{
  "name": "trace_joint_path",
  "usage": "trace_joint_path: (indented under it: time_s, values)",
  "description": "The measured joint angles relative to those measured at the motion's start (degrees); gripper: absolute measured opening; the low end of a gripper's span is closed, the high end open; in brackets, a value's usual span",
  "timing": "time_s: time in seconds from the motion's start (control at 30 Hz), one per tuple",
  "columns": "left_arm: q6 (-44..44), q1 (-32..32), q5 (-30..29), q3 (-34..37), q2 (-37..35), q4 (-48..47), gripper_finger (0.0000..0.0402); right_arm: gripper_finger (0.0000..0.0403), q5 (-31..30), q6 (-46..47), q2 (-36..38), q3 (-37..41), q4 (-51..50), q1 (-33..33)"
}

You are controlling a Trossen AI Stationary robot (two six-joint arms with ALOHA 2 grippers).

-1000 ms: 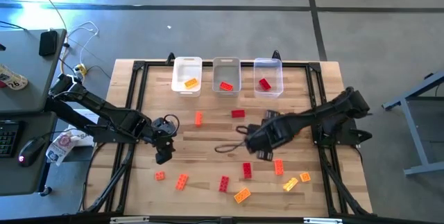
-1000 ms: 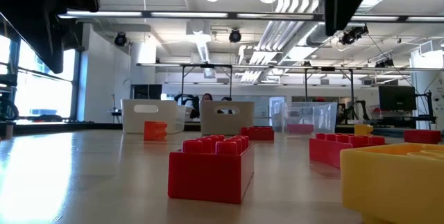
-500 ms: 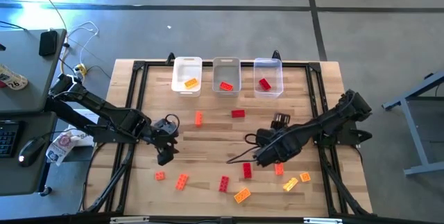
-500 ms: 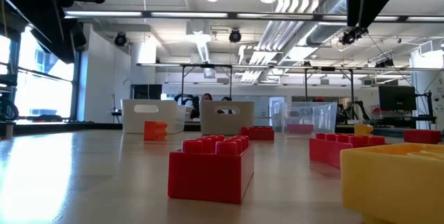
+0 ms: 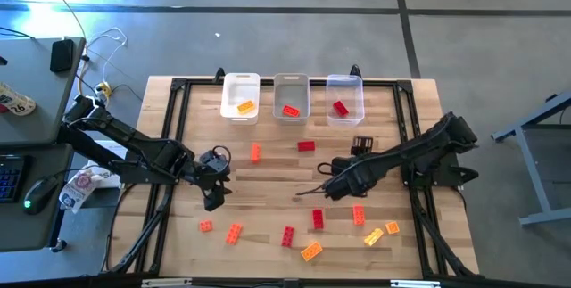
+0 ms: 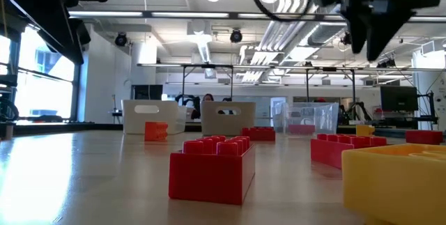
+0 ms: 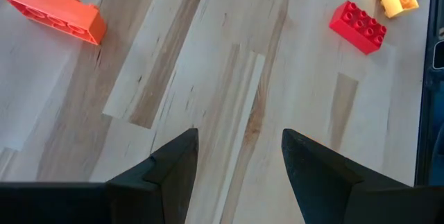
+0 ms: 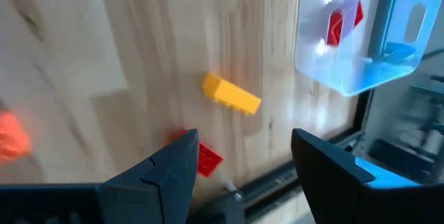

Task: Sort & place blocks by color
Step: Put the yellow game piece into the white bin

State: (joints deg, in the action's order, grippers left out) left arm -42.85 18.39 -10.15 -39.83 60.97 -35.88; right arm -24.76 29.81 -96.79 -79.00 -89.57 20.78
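From above, three small rectangular plastic bins stand in a row along the far edge of the wooden bench [image 5: 268, 190]: a white bin [image 5: 241, 97] with a yellow-orange brick, a grey bin [image 5: 291, 97] with a red-orange one and a clear bin [image 5: 344, 98] with a red one, apparently one colour to each. The right pincer [image 5: 326, 190] hangs empty over mid-bench, bins beyond it, with a small red studded plastic brick [image 5: 318, 219] just beside it on the near side and an orange brick [image 5: 359, 215] close by. The left pincer [image 5: 211, 201] waits with most scattered bricks nearer the front. At bench level, a red brick [image 6: 209, 168] sits in the foreground and the bins far behind; the dark arm parts overhead show little. The left wrist view shows its fingers [image 7: 173, 168] spread over bare wood, gripping nothing. The right wrist view is smeared, but its fingers [image 8: 173, 168] stand apart and empty, probably between picks.
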Motion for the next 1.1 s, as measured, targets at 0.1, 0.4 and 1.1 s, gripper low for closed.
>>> trace_joint_path:
  time_s: [0.1,0.4,1.1]
  values:
    - [0.0,0.01,0.02,0.0,0.0,-0.01,0.0195,0.0218,1.99,-2.32,0.94,3.53,0.59,-2.06]
    - [0.01,-0.01,-0.82,0.0,0.0,-0.02,0.0195,0.0218,5.54,-18.33,1.22,11.76,5.29,-9.33]
    - [0.02,0.01,-1.0,0.0,0.0,-0.02,0.0195,0.0218,3.7,-47.08,1.22,22.69,22.56,-14.85]
